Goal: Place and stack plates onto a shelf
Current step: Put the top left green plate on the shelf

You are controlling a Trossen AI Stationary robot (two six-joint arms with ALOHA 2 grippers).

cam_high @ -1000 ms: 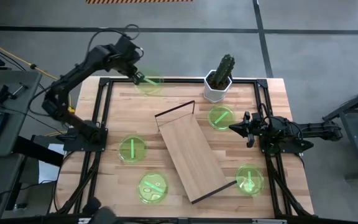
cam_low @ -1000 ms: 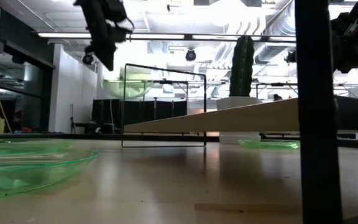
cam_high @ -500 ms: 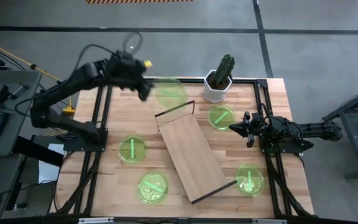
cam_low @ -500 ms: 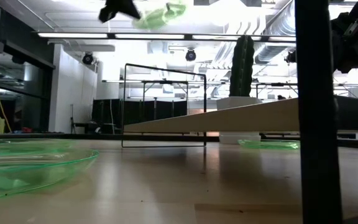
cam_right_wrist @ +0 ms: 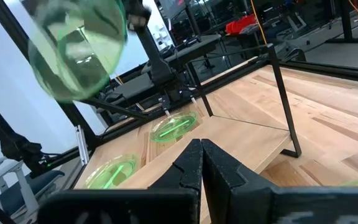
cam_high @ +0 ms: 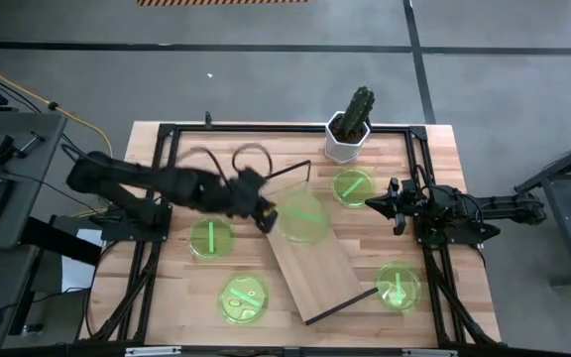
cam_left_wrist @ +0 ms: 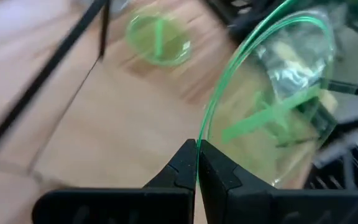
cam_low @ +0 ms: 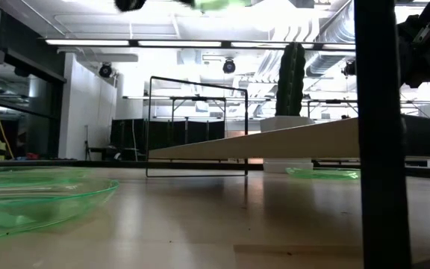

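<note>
The left tool (cam_high: 266, 216) holds a green plate (cam_high: 302, 215) by its rim, fingers (cam_left_wrist: 185, 167) pinched closed on the edge, above the upper part of the light-wood shelf (cam_high: 315, 260) that lies slantwise across the middle of the surface (cam_high: 464, 297); a second ago the same plate was held at the far edge of the surface, and half a second ago it was in the air left of the cactus pot (cam_high: 348, 136), so the left arm has swung inward and now stretches high across the left half; in the low view the plate shows only at the very top, high over the shelf; four other plates lie where they lay before: one (cam_high: 352, 186) right of the shelf's far end, just beside the right tool (cam_high: 373, 203); one (cam_high: 399, 286) near the shelf's near right corner; two on the left, one (cam_high: 209, 239) beside the left arm and one (cam_high: 243, 298) nearer the front; the right tool rests unmoved at the right side, its fingers closed on nothing.
</note>
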